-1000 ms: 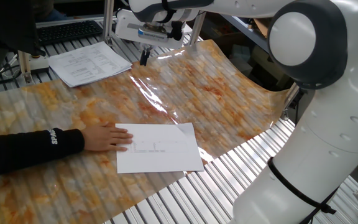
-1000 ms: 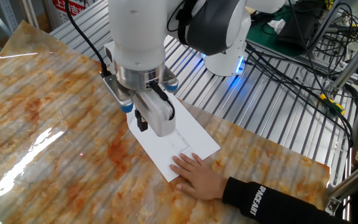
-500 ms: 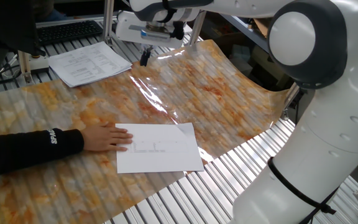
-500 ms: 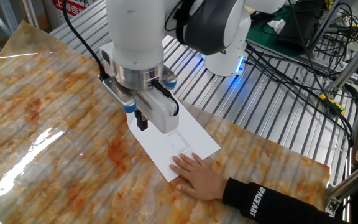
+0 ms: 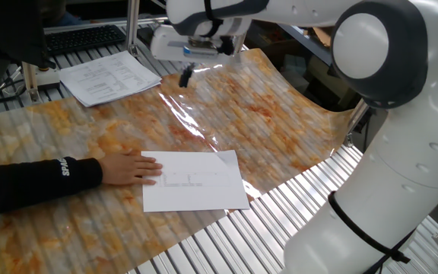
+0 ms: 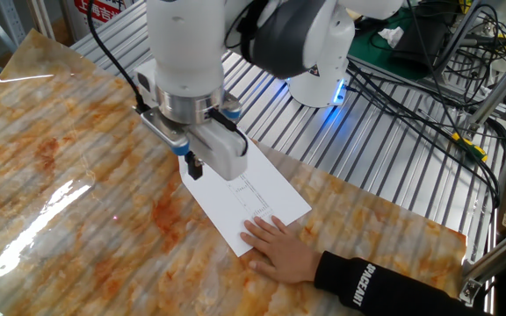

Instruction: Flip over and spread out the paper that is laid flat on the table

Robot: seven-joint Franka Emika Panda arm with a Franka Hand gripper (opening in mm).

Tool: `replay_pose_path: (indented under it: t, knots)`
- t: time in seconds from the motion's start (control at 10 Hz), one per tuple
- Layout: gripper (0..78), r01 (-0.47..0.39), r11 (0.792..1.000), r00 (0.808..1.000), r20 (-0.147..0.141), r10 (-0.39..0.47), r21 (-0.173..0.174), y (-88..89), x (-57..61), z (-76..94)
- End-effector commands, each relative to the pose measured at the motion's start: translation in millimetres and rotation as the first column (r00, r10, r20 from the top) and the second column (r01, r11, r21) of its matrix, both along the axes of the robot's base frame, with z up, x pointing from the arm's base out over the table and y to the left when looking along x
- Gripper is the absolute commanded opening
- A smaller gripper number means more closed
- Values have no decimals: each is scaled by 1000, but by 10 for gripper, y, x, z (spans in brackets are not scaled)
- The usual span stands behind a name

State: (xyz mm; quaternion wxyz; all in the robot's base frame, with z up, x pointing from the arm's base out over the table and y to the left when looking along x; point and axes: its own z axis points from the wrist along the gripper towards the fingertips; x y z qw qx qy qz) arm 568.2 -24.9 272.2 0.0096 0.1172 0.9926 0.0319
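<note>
White and thin, the paper (image 5: 195, 181) (image 6: 247, 204) lies flat on the marbled table (image 5: 280, 114) (image 6: 51, 175) near its front edge, a person's hand (image 5: 131, 167) (image 6: 279, 248) pressing its left edge. The gripper (image 5: 185, 77) (image 6: 193, 167) hangs above the far part of the table, empty, fingers close together.

Both views evenly, brightly lit and sharp; white glare streaks seen on glossy table (image 6: 55, 197) cover, shadows soft.
</note>
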Motion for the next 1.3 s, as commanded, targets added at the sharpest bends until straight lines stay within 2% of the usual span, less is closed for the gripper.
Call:
replay_pose_path:
  t: [0.1,0.5,0.9,1.1,1.2,1.3]
  knots:
    - [0,-34,999,999,4,34,-3,-147,-44,-126]
    - [0,-54,999,998,8,54,-6,-181,-17,-269]
    - [0,-76,997,997,16,77,-15,-181,-18,-276]
    - [0,-54,998,999,1,54,-30,-181,-18,-276]
    - [0,-37,998,999,1,37,-48,-181,-18,-276]
    - [0,-36,998,999,1,36,-49,-181,-18,-276]
